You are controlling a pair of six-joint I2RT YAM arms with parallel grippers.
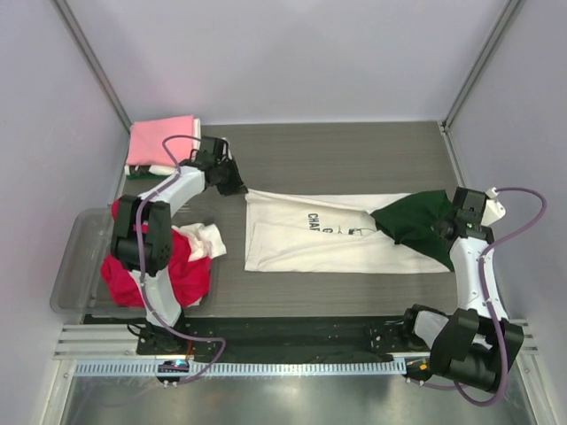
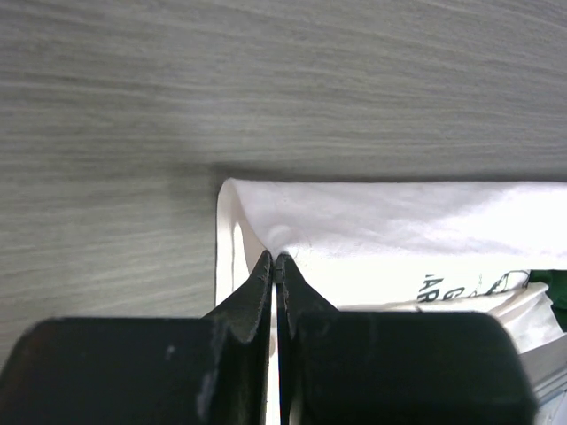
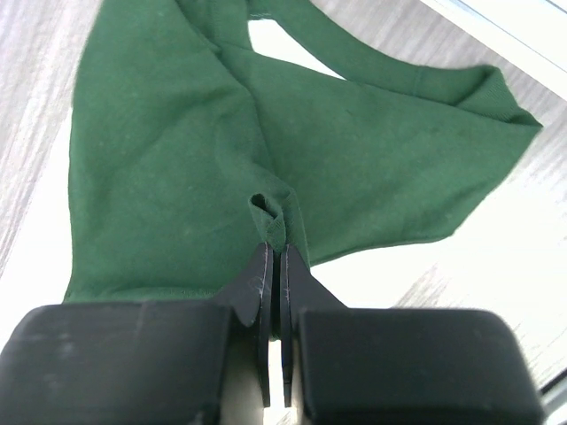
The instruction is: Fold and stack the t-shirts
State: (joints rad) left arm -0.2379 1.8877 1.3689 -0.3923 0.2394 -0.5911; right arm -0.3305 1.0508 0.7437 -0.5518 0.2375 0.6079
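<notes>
Left jaws: closed, pinching a corner of the cream t-shirt [image 2: 399, 221].
Right jaws: closed on a fold of the cream t-shirt's dark green part.
Position: cream t-shirt spread flat on the bench [image 1: 354, 150] (its own green part is at its right end).

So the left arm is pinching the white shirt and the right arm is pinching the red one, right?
Not quite. The right gripper pinches the dark green part of the same white shirt, not a red one; the right wrist view shows it. The left gripper does pinch the white shirt.
</notes>
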